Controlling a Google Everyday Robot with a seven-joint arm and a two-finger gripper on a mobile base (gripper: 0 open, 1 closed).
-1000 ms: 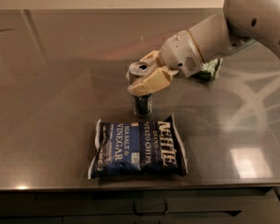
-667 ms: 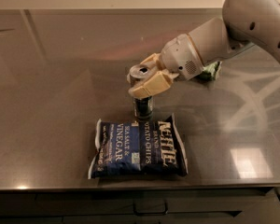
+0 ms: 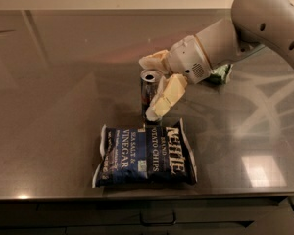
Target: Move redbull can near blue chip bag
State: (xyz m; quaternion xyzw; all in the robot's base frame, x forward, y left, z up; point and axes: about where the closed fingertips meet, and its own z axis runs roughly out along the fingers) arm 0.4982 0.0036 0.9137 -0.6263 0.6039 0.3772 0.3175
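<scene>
1. Your gripper [image 3: 147,88] is at the centre of the frame, reaching in from the arm [image 3: 264,18] at the upper right.
2. Its jaws stand parted, one finger [image 3: 154,61] behind the rim of the redbull can [image 3: 148,94] and the other in front of the can's right side. It straddles the can rather than clamping it.
3. You see the redbull can upright on the steel table [image 3: 54,82], silver top up, just above the middle of the frame.
4. The blue chip bag [image 3: 144,155] lies flat in the lower centre with its white lettering turned sideways. Its upper edge is just below the foot of the can, so the two are just beside each other.
5. A small green bag [image 3: 221,74] peeks out behind the arm at the right, well apart from the can.
6. Drawer fronts run along the bottom edge, below the table's front lip.
</scene>
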